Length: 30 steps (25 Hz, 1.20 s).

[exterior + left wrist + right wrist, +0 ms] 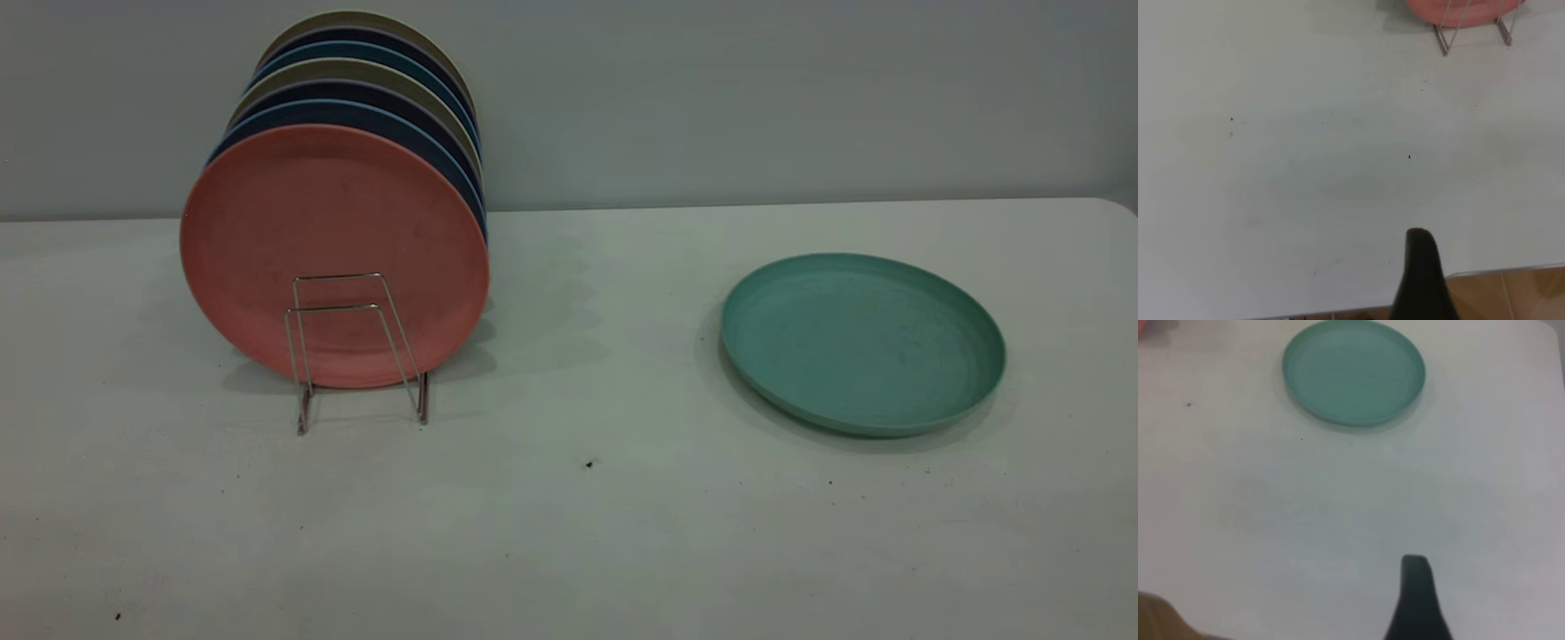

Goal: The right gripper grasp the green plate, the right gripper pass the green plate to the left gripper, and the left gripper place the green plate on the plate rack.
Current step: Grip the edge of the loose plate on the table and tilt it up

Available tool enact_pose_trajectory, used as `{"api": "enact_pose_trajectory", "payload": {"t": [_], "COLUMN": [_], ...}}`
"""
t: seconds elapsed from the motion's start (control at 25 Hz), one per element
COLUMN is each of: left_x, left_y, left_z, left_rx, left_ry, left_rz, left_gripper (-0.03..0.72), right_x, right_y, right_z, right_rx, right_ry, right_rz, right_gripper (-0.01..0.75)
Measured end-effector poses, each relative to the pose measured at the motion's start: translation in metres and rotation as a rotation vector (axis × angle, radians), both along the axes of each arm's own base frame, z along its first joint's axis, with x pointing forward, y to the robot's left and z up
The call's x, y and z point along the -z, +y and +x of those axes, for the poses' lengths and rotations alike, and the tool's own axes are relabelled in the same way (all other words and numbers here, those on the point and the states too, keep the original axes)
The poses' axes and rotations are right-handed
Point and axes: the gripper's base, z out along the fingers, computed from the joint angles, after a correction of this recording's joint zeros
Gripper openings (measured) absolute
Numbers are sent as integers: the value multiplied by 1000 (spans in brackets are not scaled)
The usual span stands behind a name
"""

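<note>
Lying flat at right of the exterior frame, green plate [862,342] sits ungrasped; right hand [1417,600] well short, finger spread can't tell; plate rack [356,351] front slot free.

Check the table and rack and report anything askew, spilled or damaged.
Nothing stands out. The green plate lies flat on the table, apart from the plate rack, whose plates stand upright in a row, the pink plate foremost. Only a few dark specks dot the tabletop.
</note>
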Motion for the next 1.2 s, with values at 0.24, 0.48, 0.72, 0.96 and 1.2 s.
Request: {"api": "enact_pose_trajectory", "payload": {"t": [0.24,0.48,0.72,0.96,1.2], "left_x": [0,0,0,-8,-20], "left_y": [0,1,2,-1,-7], "left_z": [0,0,0,2,9], "left_rx": [0,-6,-13,4,40], "left_ry": [0,0,-1,-72,-220], "left_rz": [0,9,20,-9,-86], "left_gripper": [582,582,582,582,582], "right_x": [0,0,0,-3,-21], "right_y": [0,0,0,0,4], "right_z": [0,0,0,0,6], "right_rx": [0,0,0,2,-16], "right_ry": [0,0,0,-24,-210], "right_rz": [0,0,0,2,82], "right_gripper": [574,574,574,574,574]}}
